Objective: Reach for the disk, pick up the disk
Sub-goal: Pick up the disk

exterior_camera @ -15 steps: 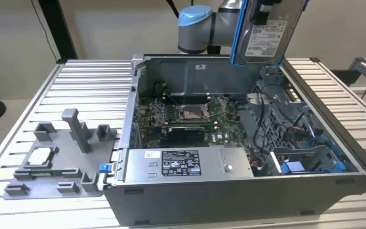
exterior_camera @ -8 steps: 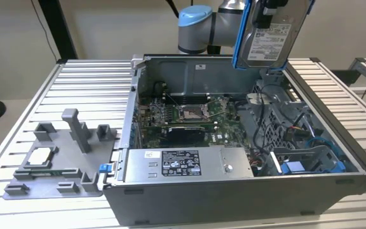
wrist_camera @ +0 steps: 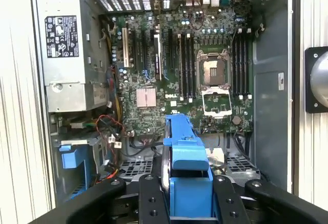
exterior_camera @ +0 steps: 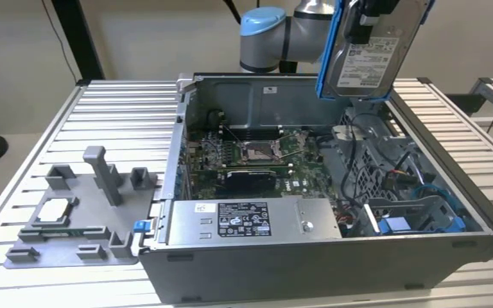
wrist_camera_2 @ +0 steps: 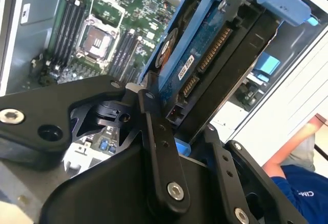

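While the arm hangs over the open case, the scene reads as follows.

End effector: the end effector (wrist_camera_2: pixel 171 147) is clamped on the disk, its black fingers (wrist_camera_2: pixel 159 152) pressed to either side of the drive's upper edge, as both wrist views show.

Disk: the disk (exterior_camera: pixel 368 54) is held aloft, nearly upright, above the rear wall of the computer case (exterior_camera: pixel 332 256), label facing the exterior view; its blue bracket (wrist_camera: pixel 187 170) frames it.

Progress: judged from this, the pick is done and the drive is clear of the case.

Below: motherboard (wrist_camera: pixel 205 75), power supply (exterior_camera: pixel 246 221) and an empty blue drive bay (exterior_camera: pixel 418 221) lie underneath.

Beside: a grey fixture (exterior_camera: pixel 84 212) with a small white-topped chip (exterior_camera: pixel 54 208) sits on the slatted counter (exterior_camera: pixel 126 115).

Risk: the grip is on one narrow edge of a tall, heavy part, so a jolt could let it pivot or slip onto the board below.

Views: the second wrist view shows the drive's connector side and a person's sleeve (wrist_camera_2: pixel 302 193); the exterior view shows the label and height; the first wrist view shows the board directly under.
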`<state>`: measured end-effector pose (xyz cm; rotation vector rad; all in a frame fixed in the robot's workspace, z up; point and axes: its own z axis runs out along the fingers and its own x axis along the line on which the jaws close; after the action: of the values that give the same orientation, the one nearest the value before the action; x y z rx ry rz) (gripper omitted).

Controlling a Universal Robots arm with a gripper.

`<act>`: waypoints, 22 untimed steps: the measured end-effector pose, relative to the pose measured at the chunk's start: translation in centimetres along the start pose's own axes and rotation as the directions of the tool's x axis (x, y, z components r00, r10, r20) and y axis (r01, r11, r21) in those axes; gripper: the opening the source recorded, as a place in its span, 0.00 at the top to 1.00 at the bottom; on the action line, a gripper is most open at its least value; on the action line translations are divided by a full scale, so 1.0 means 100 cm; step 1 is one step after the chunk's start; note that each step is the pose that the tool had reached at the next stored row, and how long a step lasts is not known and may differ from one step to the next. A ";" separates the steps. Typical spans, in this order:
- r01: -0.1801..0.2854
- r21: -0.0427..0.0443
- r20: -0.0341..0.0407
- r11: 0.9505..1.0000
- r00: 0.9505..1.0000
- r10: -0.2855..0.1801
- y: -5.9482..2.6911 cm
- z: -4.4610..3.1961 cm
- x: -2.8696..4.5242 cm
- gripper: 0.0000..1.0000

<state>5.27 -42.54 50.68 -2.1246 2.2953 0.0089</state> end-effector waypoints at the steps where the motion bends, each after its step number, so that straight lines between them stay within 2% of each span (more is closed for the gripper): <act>1: 0.000 0.000 0.000 1.000 1.000 0.000 -0.0002 0.0000 0.0020 1.00; 9: 0.000 0.000 0.000 1.000 1.000 0.000 -0.0014 -0.0002 0.0175 1.00; 22: 0.000 0.000 0.000 1.000 1.000 0.000 -0.0030 -0.0005 0.0385 1.00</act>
<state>5.27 -46.40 50.68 -2.1246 2.2952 0.0089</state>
